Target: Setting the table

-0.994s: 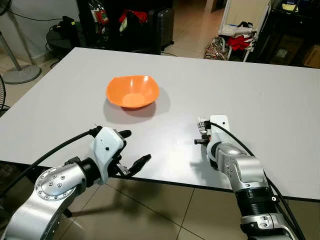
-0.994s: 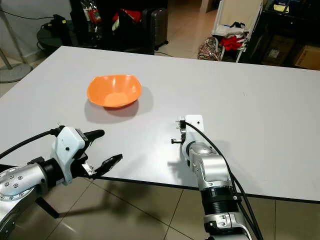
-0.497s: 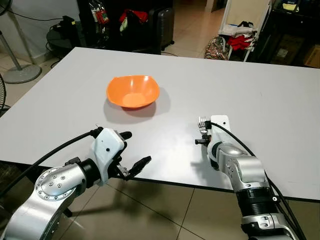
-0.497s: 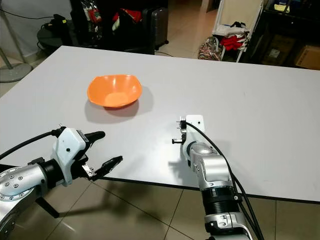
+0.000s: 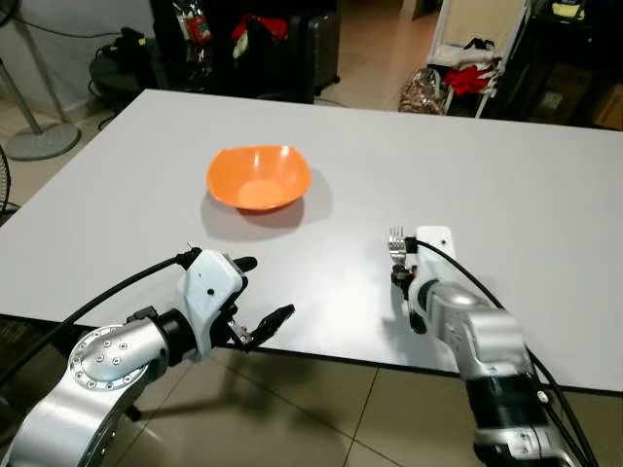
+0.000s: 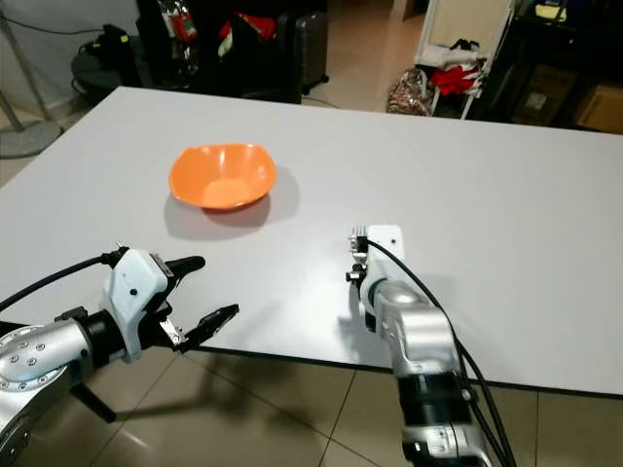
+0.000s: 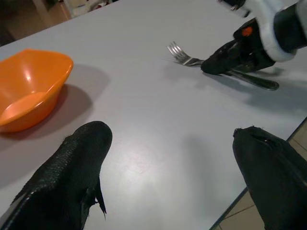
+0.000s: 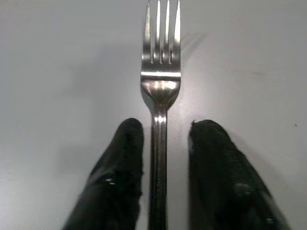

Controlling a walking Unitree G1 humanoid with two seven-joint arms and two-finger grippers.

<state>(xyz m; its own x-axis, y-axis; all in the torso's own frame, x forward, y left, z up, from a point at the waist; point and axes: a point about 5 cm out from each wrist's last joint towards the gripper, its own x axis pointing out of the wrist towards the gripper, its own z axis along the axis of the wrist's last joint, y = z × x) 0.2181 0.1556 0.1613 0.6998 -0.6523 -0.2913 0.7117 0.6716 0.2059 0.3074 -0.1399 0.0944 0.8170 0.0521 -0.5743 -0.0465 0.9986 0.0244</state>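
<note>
A metal fork lies flat on the white table, tines pointing away from me, right of centre near the front. My right gripper rests low over its handle, open, with one black finger on each side and a narrow gap to both. The fork and the right gripper also show in the eye view. An orange bowl stands upright and empty at centre-left. My left gripper hangs open and empty at the table's front edge, below the bowl.
The table's front edge runs just beneath both grippers, with tiled floor below. Beyond the far edge stand a dark suitcase, a fan base at the left, and red cloth clutter.
My right gripper has shifted slightly right and back along the fork's handle; the fork stays flat on the table. The left arm and the bowl have not moved.
</note>
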